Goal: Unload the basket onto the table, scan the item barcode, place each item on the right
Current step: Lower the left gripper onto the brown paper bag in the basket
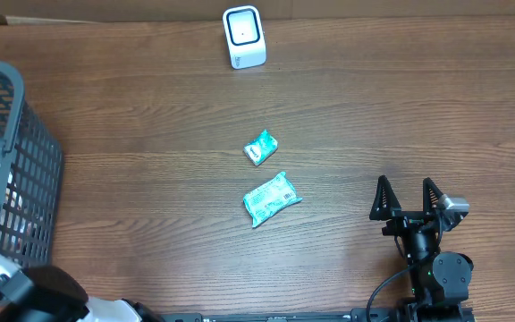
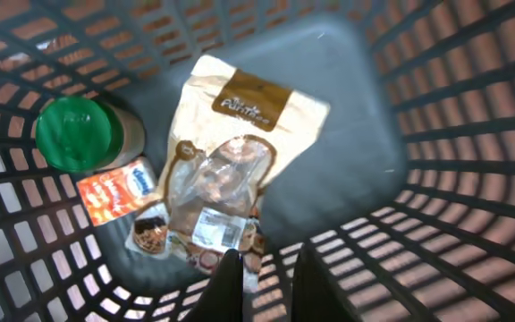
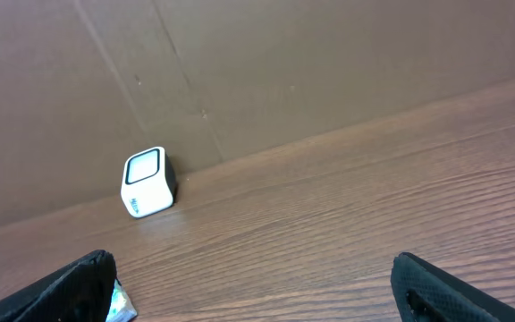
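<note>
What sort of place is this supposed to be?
Probably a mock shop checkout: a white barcode scanner stands on the wooden table, a grey basket holds packaged groceries, and two teal packets lie loose.

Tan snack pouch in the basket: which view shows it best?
The left wrist view: it looks down into the basket and shows the tan snack pouch face-up, label included. Overhead gives at most a brown sliver behind the basket wall; the right wrist view misses it.
</note>
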Controlling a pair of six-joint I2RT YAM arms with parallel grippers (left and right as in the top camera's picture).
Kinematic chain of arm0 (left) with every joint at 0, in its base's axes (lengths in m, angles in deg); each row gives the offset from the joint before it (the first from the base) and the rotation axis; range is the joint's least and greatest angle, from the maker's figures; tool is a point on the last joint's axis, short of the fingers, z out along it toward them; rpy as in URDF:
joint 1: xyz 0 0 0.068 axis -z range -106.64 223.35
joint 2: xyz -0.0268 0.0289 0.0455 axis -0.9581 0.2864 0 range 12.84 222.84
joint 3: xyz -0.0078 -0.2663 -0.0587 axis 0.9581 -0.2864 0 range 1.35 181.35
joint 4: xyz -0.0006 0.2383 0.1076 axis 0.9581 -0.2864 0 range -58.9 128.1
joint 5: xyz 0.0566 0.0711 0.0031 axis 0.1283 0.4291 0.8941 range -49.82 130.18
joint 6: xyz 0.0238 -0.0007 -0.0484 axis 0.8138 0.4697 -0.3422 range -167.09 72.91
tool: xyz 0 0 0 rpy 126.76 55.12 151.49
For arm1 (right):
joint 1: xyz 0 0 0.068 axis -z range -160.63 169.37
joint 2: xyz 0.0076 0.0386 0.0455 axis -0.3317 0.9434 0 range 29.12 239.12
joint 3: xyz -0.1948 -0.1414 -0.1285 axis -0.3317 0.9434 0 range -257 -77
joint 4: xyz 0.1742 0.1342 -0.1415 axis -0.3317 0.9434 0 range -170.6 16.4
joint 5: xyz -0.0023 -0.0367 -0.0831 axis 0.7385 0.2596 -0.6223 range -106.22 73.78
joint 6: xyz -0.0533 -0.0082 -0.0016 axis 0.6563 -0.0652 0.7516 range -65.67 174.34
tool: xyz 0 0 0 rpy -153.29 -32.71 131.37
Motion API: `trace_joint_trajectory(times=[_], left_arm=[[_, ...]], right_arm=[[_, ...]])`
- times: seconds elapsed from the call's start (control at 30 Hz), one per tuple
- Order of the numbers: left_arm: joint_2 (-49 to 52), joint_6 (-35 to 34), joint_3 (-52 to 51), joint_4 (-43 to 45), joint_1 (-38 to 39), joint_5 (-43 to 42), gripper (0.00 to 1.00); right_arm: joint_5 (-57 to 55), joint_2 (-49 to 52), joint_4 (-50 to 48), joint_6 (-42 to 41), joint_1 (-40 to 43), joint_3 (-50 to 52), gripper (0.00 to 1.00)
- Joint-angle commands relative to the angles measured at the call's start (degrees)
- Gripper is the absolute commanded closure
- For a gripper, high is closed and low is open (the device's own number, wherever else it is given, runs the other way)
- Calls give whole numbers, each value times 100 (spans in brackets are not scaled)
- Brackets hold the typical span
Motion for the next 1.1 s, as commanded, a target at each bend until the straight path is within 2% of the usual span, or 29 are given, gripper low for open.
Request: trace_joint_trajectory(times=[0.0, 0.1, 0.17, 0.23, 0.37, 0.47, 0.67, 0.87, 1.07], left_arm=[[-44, 50, 57, -66, -4, -181, 92], [20, 146, -98, -98, -7, 15, 64], [26, 142, -361, -39, -28, 22, 48], [26, 144, -741, 98, -120, -52, 41], [26, 162, -1727, 595, -575, -175, 37], [26, 511, -2463, 1134, -859, -686, 36], [35, 730, -3672, 2111, -890, -896, 31], [37, 728, -4229, 2682, -890, -898, 27], [44, 769, -4280, 2796, -890, -841, 25]], right_arm=[[-74, -52, -44, 24, -46, 59, 0], [-74, -52, -44, 24, -46, 61, 0], [-74, -52, -44, 24, -46, 59, 0], [-74, -52, -44, 24, -46, 59, 0], [-74, -52, -44, 24, -46, 59, 0], [-74, -52, -44, 24, -46, 59, 0], [-74, -52, -44, 24, -46, 59, 0], [-74, -52, -44, 24, -46, 59, 0], [-74, -52, -44, 24, -46, 59, 0]])
